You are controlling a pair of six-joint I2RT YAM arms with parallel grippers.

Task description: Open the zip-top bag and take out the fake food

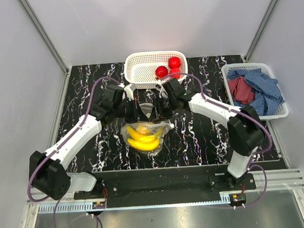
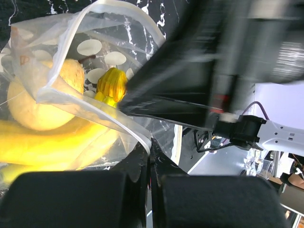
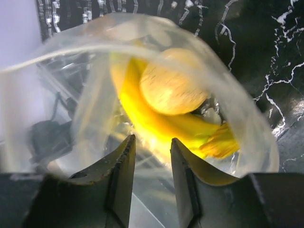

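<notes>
The clear polka-dot zip-top bag [image 1: 146,136] lies at the table's middle with its mouth pulled open toward the far side. Inside are a yellow banana bunch [image 1: 143,142] and a yellow-orange round fruit [image 1: 142,129]. My left gripper [image 1: 137,113] is shut on the bag's zip rim [image 2: 142,135], holding it up. My right gripper [image 1: 159,111] is open, its fingertips [image 3: 127,142] at the open mouth just above the banana bunch [image 3: 156,121] and round fruit [image 3: 173,85]. Three red apple-like pieces [image 1: 161,71] lie in the white mesh basket [image 1: 139,68].
A second white basket [image 1: 277,114] at the right edge holds red and blue cloths [image 1: 253,87]. The white mesh basket stands just behind both grippers. Grey walls close in the table on the left, back and right.
</notes>
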